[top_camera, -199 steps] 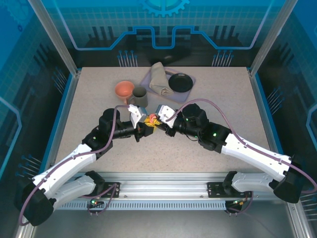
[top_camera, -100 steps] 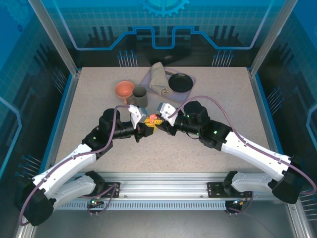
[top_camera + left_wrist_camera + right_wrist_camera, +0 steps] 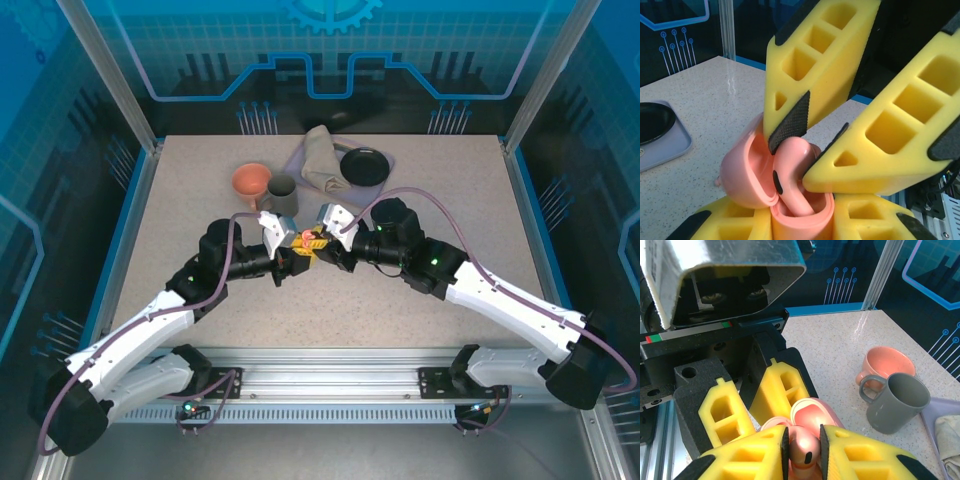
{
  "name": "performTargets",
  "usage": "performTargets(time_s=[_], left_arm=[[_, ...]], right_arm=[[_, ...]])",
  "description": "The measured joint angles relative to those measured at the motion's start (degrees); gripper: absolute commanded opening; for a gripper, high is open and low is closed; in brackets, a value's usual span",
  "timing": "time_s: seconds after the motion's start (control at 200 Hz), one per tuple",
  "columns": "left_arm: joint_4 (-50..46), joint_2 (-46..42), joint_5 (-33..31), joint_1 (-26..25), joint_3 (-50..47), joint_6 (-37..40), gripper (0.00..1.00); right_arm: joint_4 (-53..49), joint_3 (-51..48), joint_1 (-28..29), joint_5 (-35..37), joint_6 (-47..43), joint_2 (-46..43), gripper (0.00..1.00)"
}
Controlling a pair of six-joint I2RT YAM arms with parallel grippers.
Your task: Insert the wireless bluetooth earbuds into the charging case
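One pink earbud (image 3: 792,172) lies level, half inside the open case (image 3: 747,182), above table (image 3: 180,210) centre. Right gripper (image 3: 804,442) clamped on earbud head from one side; left gripper (image 3: 800,222) clamped on case opposite. Stem axis near level, slightly tilted; next move probably a straight push sideways.

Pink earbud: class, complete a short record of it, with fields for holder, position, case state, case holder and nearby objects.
Holder: right gripper, shut on the pink earbud
Position: stem reaching sideways into the charging case, head outside the rim
Case state: lid open
Case holder: left gripper, clamped on its base
Nearby: gray mug and orange cup, side by side
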Motion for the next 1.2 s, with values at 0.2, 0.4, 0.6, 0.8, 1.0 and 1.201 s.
performTargets(time_s=[0.2,0.4,0.6,0.8,1.0,1.201], left_arm=[[0.3,0.0,0.0,0.0,0.0,0.0,0.0],[0.4,0.0,0.1,0.0,0.0,0.0,0.0],[0.4,0.0,0.5,0.0,0.0,0.0,0.0],[0.3,0.0,0.7,0.0,0.0,0.9,0.0],[0.4,0.0,1.1,0.0,0.0,1.1,0.0],[0.4,0.0,1.1,-0.2,-0.1,1.1,0.0]], right_arm=[[-2.3,1.5,0.0,-0.2,-0.5,0.4,0.25],[-2.7,1.7,0.0,-0.7,-0.4,0.5,0.25],[-2.7,1.7,0.0,-1.6,0.0,0.5,0.26],[-2.8,1.8,0.0,-2.3,0.6,0.5,0.28],[-2.8,1.8,-0.6,-4.5,2.0,0.4,0.29],[-2.8,1.8,-1.1,-7.5,3.3,0.3,0.3]])
